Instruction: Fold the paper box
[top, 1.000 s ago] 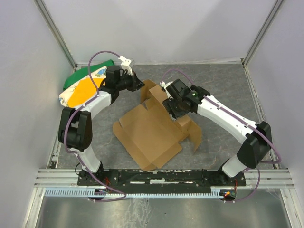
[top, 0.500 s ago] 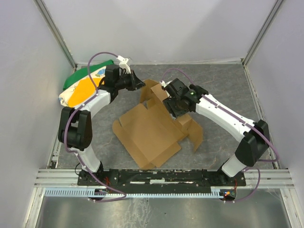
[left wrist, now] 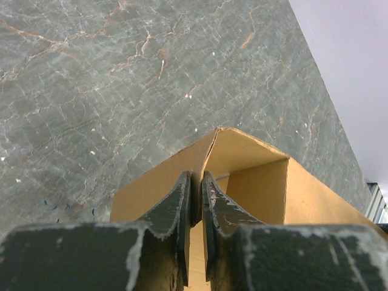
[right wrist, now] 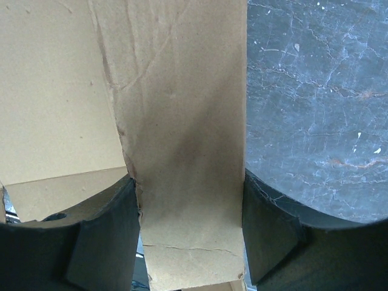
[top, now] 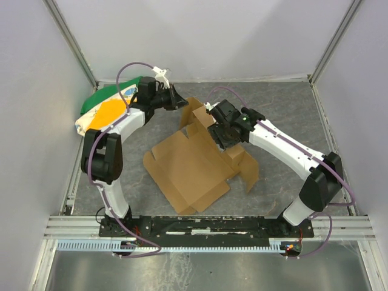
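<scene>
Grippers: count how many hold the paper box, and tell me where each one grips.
2. The left gripper pinches a raised far flap of the paper box; the right gripper clamps a cardboard strip on its right half.

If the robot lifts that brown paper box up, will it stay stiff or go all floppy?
Probably floppy at the creases: the paper box is a thin, mostly flat sheet, and some of its flaps stand up. It looks light, since the left end effector pinches just one thin wall. Being flat, it shouldn't roll.
</scene>
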